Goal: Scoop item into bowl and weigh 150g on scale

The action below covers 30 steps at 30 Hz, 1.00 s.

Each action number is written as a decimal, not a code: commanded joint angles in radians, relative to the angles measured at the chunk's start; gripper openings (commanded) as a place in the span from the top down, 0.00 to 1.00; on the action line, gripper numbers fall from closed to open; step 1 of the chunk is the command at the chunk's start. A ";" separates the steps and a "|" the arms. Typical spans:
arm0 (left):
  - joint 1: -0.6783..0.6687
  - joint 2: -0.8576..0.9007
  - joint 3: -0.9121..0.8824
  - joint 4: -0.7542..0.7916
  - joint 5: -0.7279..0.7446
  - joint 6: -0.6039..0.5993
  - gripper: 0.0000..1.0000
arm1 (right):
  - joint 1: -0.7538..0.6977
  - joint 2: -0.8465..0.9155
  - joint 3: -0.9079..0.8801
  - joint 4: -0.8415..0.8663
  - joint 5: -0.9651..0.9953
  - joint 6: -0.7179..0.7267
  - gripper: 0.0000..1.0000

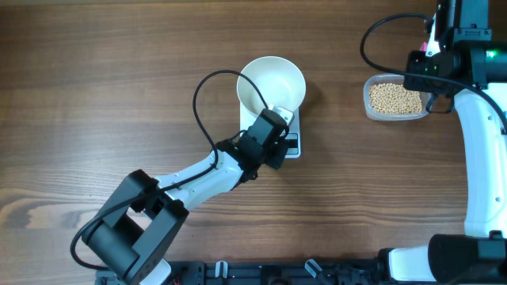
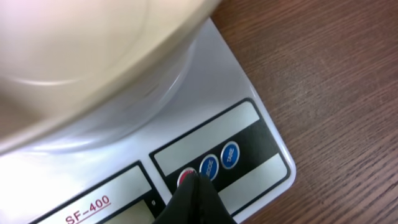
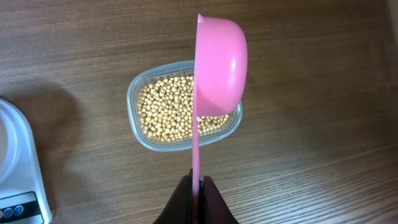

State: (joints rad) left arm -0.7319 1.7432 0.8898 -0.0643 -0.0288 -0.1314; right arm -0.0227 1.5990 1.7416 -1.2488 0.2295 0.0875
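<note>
Fingers (image 2: 191, 206) of left gripper (image 2: 197, 178), pinched shut, are touching the round red button (image 2: 185, 177) on the flat white kitchen scale (image 2: 249, 124), wanting one light straight press, with the deep white bowl (image 1: 272, 83) sitting on it, while right gripper (image 3: 200, 180) is clamping a pink plastic scoop (image 3: 217, 68) over pale-tan beans (image 3: 165, 112) right of the scale.

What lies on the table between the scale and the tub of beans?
Nothing: only bare wooden table between the scale and the tub, seen in the overhead and right wrist views.

white arms (image 1: 202, 176), black cables (image 1: 196, 101)
</note>
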 commanded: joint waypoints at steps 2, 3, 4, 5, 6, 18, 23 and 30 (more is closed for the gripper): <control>0.002 0.035 -0.005 0.009 -0.014 0.023 0.96 | 0.002 0.008 -0.003 0.006 0.018 -0.010 0.96; 0.002 0.039 -0.005 0.009 -0.014 0.023 0.96 | 0.002 0.008 -0.003 0.006 0.018 -0.010 0.96; 0.002 0.041 -0.005 0.009 -0.014 0.023 0.96 | 0.002 0.008 -0.003 0.006 0.018 -0.009 0.96; 0.002 0.044 -0.005 0.011 -0.014 0.023 0.96 | 0.002 0.008 -0.003 0.006 0.018 -0.010 0.96; 0.002 0.045 -0.005 0.013 -0.014 0.023 0.96 | 0.002 0.008 -0.003 0.006 0.018 -0.010 0.96; 0.002 0.047 -0.005 0.031 -0.014 0.023 0.96 | 0.002 0.008 -0.003 0.006 0.018 -0.009 0.96; 0.002 0.053 -0.005 0.031 -0.014 0.023 0.96 | 0.002 0.008 -0.003 0.006 0.018 -0.010 0.96; 0.002 0.070 -0.005 0.027 -0.016 0.023 0.96 | 0.002 0.008 -0.003 0.006 0.018 -0.010 0.96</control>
State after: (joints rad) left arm -0.7319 1.7916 0.8898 -0.0360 -0.0288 -0.1314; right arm -0.0227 1.5990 1.7416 -1.2488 0.2295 0.0875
